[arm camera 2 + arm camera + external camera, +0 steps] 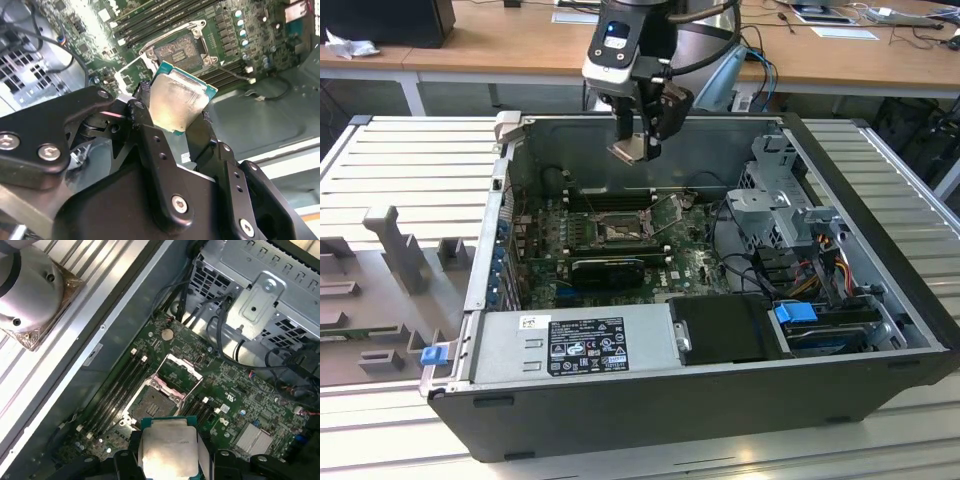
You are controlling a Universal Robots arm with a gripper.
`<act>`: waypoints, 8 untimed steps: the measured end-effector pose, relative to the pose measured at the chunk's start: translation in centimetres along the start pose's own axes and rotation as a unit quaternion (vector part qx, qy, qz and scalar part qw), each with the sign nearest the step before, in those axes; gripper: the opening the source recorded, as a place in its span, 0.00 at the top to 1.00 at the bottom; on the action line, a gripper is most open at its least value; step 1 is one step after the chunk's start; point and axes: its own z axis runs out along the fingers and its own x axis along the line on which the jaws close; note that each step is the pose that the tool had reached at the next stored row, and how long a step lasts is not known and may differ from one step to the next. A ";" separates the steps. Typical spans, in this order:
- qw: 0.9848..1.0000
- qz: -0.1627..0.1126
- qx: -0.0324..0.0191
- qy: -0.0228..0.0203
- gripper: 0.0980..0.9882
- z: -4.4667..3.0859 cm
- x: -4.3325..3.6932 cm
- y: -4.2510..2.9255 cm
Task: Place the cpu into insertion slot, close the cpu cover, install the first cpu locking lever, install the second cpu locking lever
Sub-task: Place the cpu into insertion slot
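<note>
The end effector [638,142] is clenched on the cpu [177,102], gripping opposite edges and leaving its silvery face clear, high above the open computer case [720,400]. Below, the insertion slot [150,405] lies bare mid-way across the motherboard [240,390], with the cpu cover [185,366] swung open to admit the chip.

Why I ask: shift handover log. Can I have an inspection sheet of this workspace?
Surface: grey ribbed metal table carries an open black computer case.
Job's things: pale silvery square cpu held above green circuit board; dark-centred square insertion slot empty; silvery cpu cover frame raised.
Clutter: grey moulded fixtures at the exterior view's left.
Grippers: black hand shut on the cpu.
Cables: black cables beside the metal drive cage.
Surroundings: wooden desks behind.
</note>
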 end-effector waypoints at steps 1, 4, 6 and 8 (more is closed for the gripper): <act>1.000 0.014 0.000 -0.001 0.52 0.05 0.00 0.00; 0.999 0.042 -0.001 -0.004 0.52 0.11 0.00 -0.01; 0.999 0.049 -0.001 -0.004 0.52 0.18 0.00 -0.01; 0.999 0.051 -0.001 -0.005 0.52 0.40 -0.01 -0.04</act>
